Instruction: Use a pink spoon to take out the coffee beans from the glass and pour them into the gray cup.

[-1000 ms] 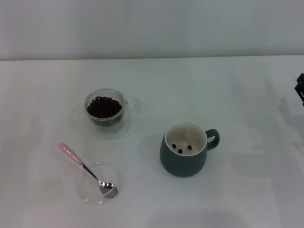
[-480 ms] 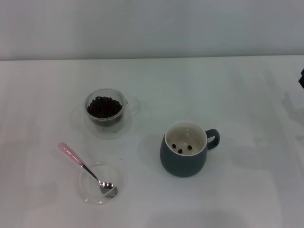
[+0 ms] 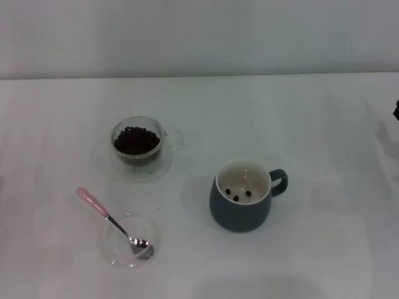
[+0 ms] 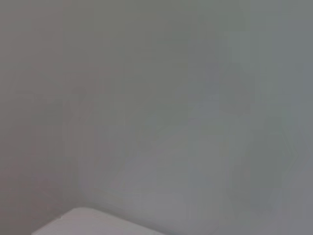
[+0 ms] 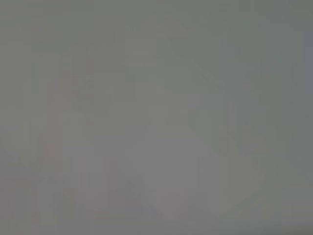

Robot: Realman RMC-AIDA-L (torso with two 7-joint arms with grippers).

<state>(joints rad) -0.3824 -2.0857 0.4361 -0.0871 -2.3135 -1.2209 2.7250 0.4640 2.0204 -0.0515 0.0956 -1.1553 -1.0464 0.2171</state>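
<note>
The pink spoon [image 3: 113, 222] lies at the front left, its silver bowl resting in a flat clear dish [image 3: 116, 251] and its pink handle pointing back-left. The glass [image 3: 139, 149] stands behind it, filled with coffee beans [image 3: 136, 139]. The gray cup [image 3: 240, 213] stands right of centre, handle to the right, with three beans [image 3: 237, 196] on its cream bottom. Only a dark sliver of my right gripper [image 3: 396, 110] shows at the right edge, far from everything. My left gripper is out of view. The right wrist view shows only blank grey.
Everything stands on a white table [image 3: 312, 249] with a pale wall behind it. A corner of the white table [image 4: 83, 223] shows in the left wrist view.
The right gripper has drawn back to the right, from a clear dark shape at the edge to a thin sliver. The spoon, glass and cup have not moved.
</note>
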